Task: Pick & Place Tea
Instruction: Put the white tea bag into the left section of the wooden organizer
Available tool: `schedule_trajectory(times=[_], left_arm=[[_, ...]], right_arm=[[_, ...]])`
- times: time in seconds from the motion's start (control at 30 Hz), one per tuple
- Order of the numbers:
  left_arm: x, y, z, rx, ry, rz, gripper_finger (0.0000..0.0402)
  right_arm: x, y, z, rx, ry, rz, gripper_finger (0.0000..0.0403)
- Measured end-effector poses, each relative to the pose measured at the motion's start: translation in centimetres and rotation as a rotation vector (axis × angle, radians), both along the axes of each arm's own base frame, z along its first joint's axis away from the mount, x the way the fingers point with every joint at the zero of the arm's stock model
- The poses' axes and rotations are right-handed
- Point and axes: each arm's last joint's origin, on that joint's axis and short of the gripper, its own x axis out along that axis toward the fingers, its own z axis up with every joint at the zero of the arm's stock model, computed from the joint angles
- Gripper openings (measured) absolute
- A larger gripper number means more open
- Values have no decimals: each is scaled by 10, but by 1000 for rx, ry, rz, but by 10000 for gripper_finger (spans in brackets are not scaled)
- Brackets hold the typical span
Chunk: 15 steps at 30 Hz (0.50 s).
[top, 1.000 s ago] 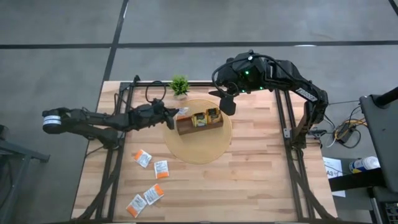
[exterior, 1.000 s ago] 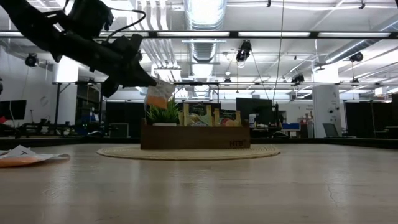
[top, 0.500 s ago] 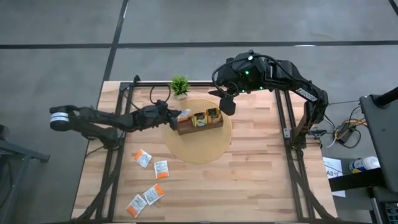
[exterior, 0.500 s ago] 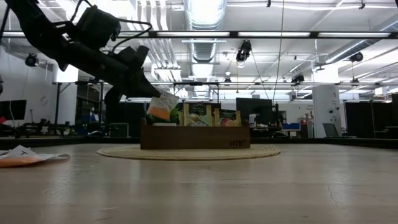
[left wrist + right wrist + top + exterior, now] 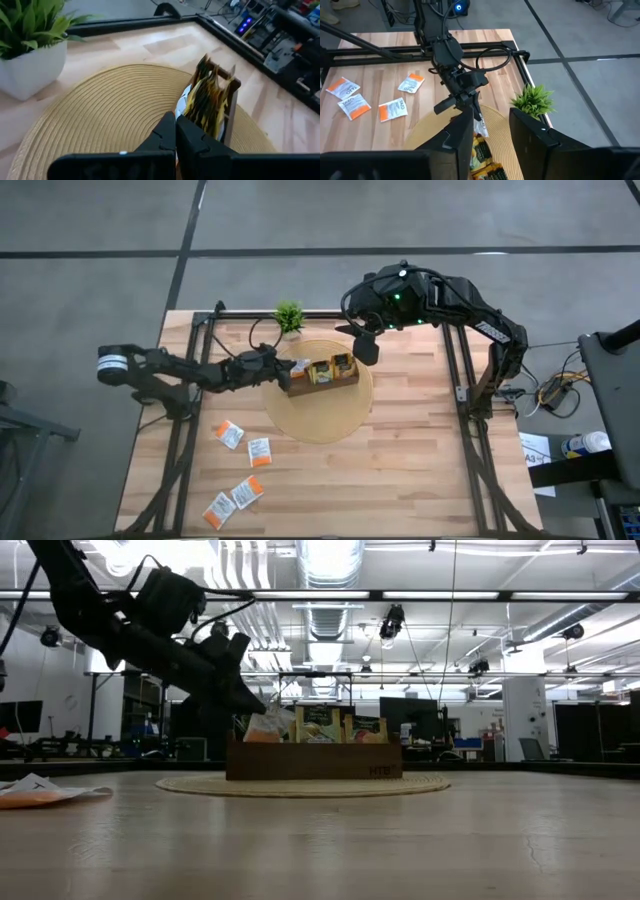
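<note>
The left gripper [image 5: 283, 368] is clenching a white-and-orange tea sachet [image 5: 297, 366] and holding it at the left end of the brown compartment tray [image 5: 321, 383], which is sitting on the round woven mat [image 5: 318, 415] toward the far side of the wooden table [image 5: 400, 460]. In the low view the sachet [image 5: 266, 727] is hanging tilted at the tray's rim [image 5: 312, 760], looking only partly lowered; whether it is touching the tray cannot be told. Dark green-and-yellow sachets [image 5: 331, 369] are already standing upright in the tray's middle and right compartments, so part of the sorting appears done. Four more white-and-orange sachets [image 5: 244, 470] are lying loose on the near left of the table, well apart from the mat, and are still waiting to be collected; no red-pink ones are showing. The task is judged to be somewhere in its middle: one delivery under way, several to come. The right gripper [image 5: 366, 346] is hovering above the far right edge of the mat, its fingers standing apart and holding nothing. A small potted plant [image 5: 289, 317] is standing just beyond the mat at the far edge.
</note>
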Motion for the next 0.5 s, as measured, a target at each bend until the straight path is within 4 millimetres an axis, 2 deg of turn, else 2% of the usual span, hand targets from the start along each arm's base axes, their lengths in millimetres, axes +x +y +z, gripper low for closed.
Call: schedule_trajectory(times=[0.27, 0.5], left_arm=[[4, 1, -12, -27, 34, 6, 6], [8, 2, -17, -47, 49, 11, 56]], right_arm=[[0, 0, 0, -12, 3, 5, 119], [0, 0, 0, -14, 3, 7, 118]])
